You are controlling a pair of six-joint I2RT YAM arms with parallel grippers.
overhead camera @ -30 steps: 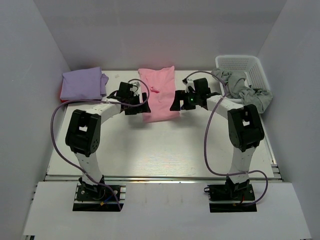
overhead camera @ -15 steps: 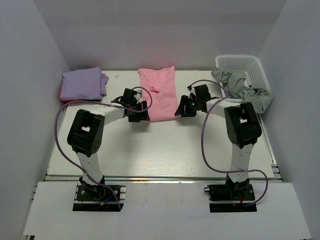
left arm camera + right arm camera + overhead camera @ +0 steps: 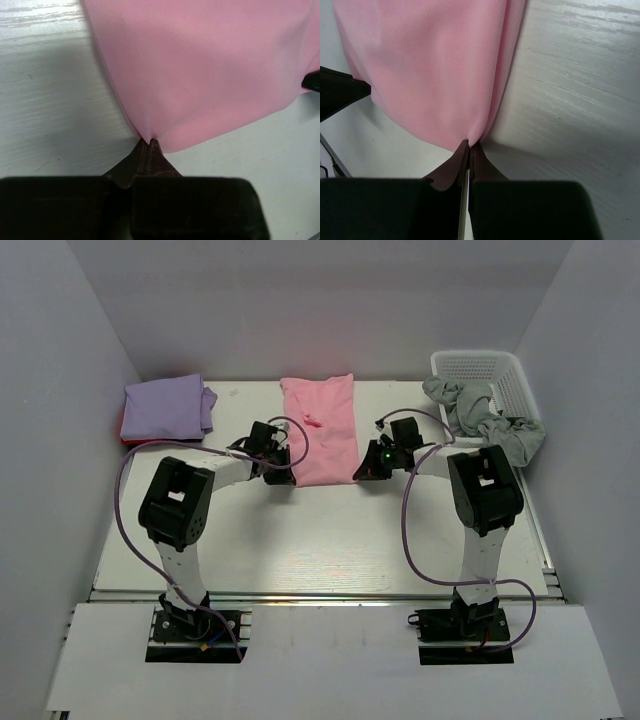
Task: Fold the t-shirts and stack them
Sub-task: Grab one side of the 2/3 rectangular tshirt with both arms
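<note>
A light pink t-shirt [image 3: 322, 430] lies folded into a long strip at the back middle of the table. My left gripper [image 3: 290, 477] is shut on its near left corner, the cloth [image 3: 200, 70] pinched at the tips [image 3: 148, 141]. On the other side, my right gripper [image 3: 360, 472] is shut on the near right corner, with pink cloth [image 3: 435, 70] nipped at the tips [image 3: 470, 142]. A lavender t-shirt [image 3: 165, 406] lies folded at the back left on top of a red t-shirt [image 3: 126, 430], of which only an edge shows.
A white basket [image 3: 492, 375] stands at the back right with grey cloth [image 3: 485, 418] spilling over its near rim. White walls close in the table on three sides. The arms' purple cables loop above the near half of the table.
Both grippers came down toward the near end of the pink t-shirt and closed on its two near corners. The shirt's near edge now lies flatter.
</note>
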